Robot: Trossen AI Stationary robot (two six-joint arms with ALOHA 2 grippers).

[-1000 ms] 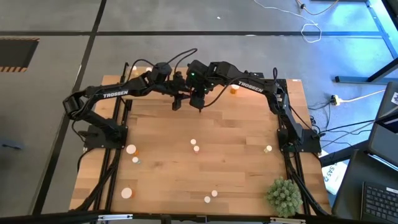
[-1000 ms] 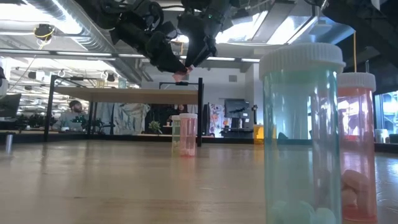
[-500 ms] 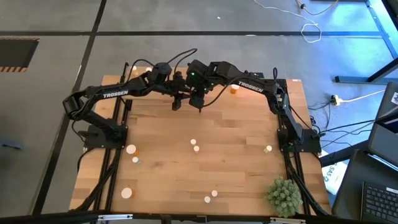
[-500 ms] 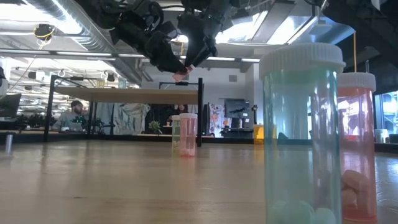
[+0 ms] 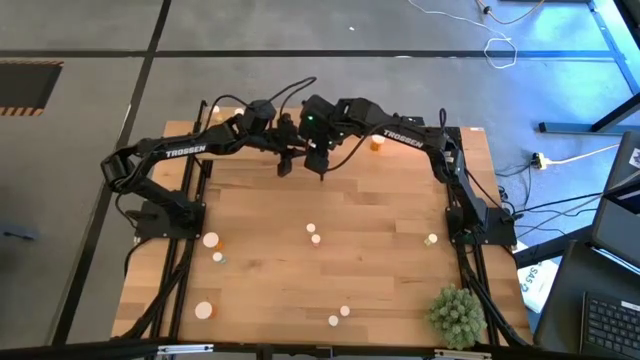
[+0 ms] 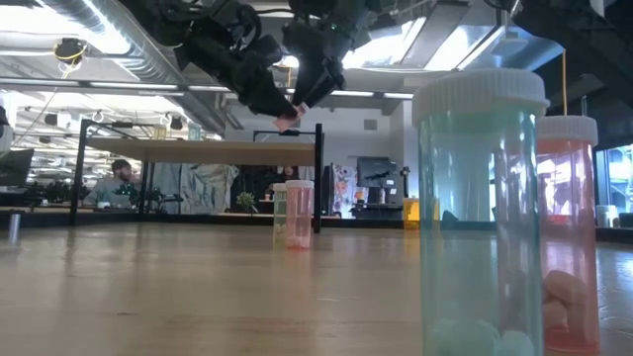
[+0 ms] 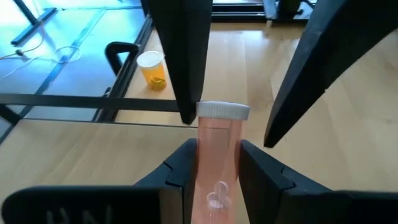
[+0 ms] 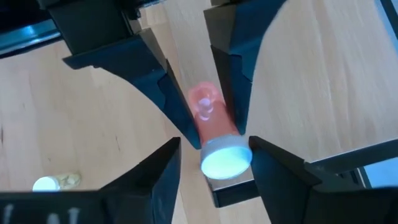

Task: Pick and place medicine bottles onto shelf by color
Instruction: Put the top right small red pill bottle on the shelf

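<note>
Top centre of the high view: the left gripper (image 7: 214, 163) clamps the pink bottle (image 7: 214, 177) by its body — cap end between the right gripper's (image 8: 214, 155) parted fingers, not pinching.

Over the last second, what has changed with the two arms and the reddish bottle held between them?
Almost nothing visibly moved. Both arms hang at the same spot above the table's far side. The left gripper still clamps the reddish bottle, and the right gripper's jaws stand open around its white cap. The bottles on the table have not shifted.
</note>
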